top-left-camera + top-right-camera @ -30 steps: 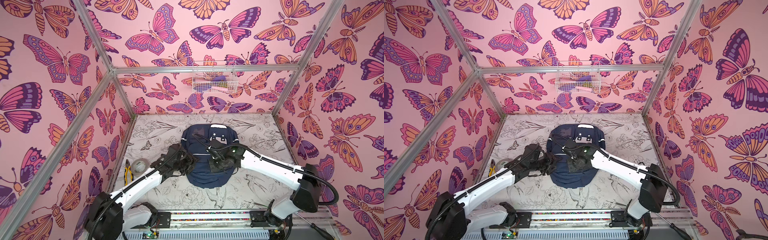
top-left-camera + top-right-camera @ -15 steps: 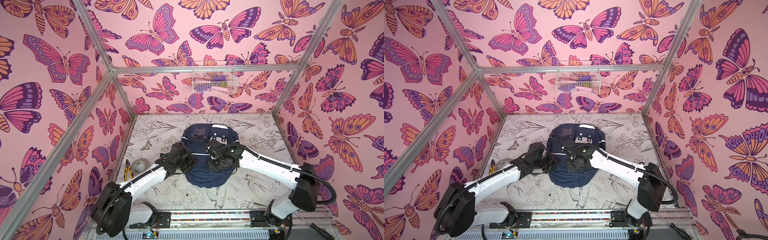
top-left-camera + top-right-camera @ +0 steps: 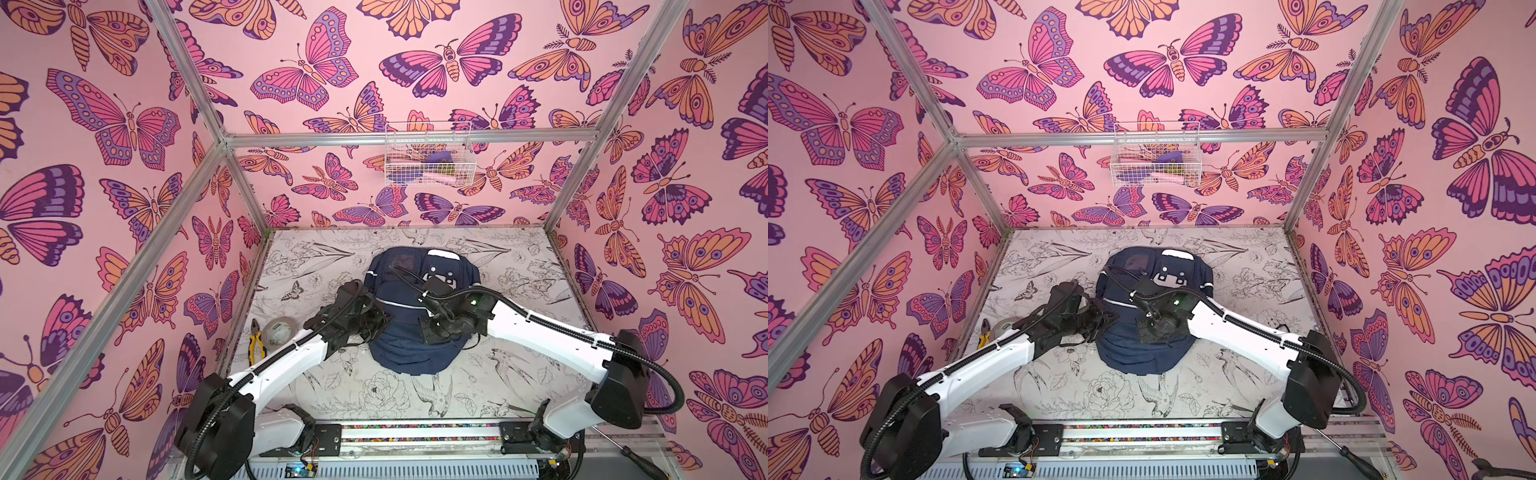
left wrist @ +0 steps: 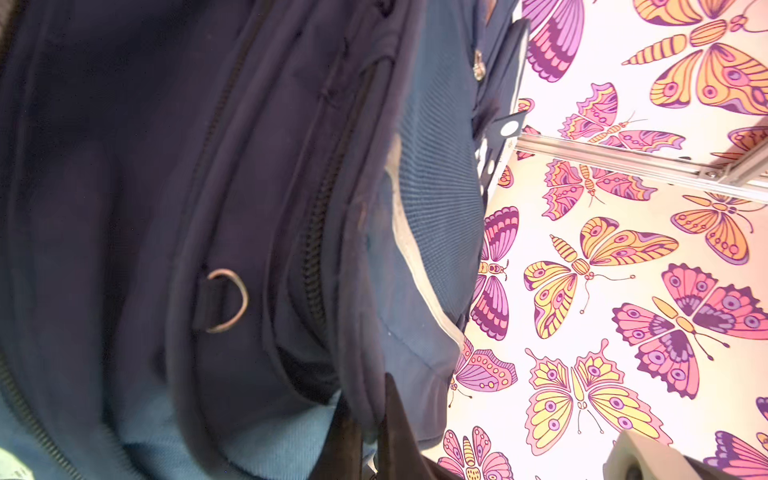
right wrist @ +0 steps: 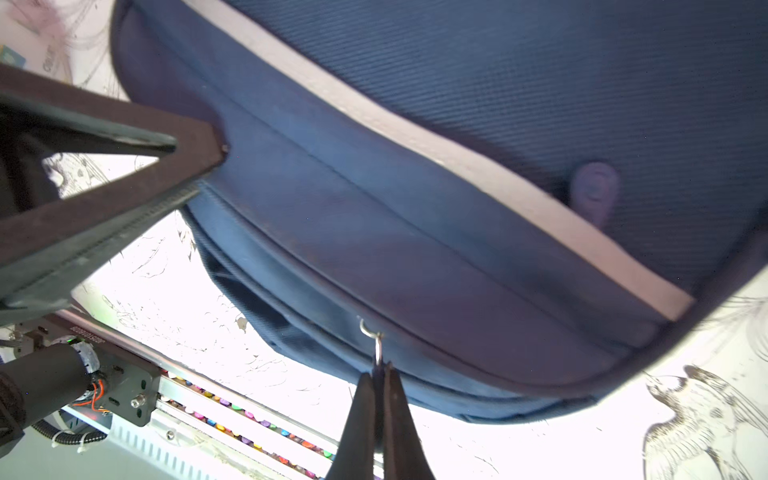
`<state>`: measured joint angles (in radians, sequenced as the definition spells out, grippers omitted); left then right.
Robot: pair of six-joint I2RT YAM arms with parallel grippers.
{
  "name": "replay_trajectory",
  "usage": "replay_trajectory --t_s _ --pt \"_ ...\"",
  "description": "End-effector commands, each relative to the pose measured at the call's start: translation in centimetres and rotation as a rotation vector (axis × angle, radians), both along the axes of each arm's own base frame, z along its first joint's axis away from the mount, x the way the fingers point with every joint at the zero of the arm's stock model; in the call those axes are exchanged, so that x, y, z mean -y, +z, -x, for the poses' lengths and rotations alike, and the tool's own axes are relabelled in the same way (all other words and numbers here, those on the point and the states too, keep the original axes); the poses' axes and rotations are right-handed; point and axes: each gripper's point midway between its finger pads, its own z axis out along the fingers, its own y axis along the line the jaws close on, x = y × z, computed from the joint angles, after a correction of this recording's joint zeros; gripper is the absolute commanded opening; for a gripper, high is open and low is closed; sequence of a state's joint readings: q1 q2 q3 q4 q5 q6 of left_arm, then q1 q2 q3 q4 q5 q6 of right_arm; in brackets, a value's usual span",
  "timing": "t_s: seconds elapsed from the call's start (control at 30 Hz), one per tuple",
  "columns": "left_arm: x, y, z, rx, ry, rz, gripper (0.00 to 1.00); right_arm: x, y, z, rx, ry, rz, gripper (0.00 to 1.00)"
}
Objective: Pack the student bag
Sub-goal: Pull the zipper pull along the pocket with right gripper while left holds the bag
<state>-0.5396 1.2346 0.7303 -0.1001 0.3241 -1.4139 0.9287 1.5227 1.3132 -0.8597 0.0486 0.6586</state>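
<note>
Bag [image 3: 399,353] lay flat on the bench [image 3: 519,374]. Left hand [image 4: 368,405] was pinched shut on its fabric edge, right hand [image 5: 378,374] clamped on a metal ring [image 5: 378,353] at the seam.

**Two arms, left [image 3: 286,361] and right [image 3: 548,332].** Each has white link shells, a bulky black elbow housing [image 3: 220,419] and a black wrist assembly [image 3: 353,320]. A black corrugated conduit [image 3: 680,390] loops outside each elbow and follows the links, fastened by white zip ties [image 5: 81,444]. A green light [image 3: 475,298] glows on the right wrist. The bases sit on black plates [image 3: 328,436] fixed with silver screws [image 5: 137,402] to a silver rail [image 3: 415,434]. Orange wires [image 5: 96,395] show at one base. The right gripper [image 5: 376,368] has dark, slim fingers [image 5: 361,415] tapering to points.
</note>
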Motion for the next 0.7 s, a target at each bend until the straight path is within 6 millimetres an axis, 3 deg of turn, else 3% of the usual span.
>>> replay_trajectory --t_s 0.0,0.67 --pt "-1.4 -0.1 -0.1 0.018 0.035 -0.036 0.0 3.6 0.1 0.6 -0.002 -0.027 0.091 0.0" --pt "-2.9 0.0 0.9 0.032 0.042 -0.105 0.0 11.1 0.0 -0.5 0.002 -0.066 0.237 0.0"
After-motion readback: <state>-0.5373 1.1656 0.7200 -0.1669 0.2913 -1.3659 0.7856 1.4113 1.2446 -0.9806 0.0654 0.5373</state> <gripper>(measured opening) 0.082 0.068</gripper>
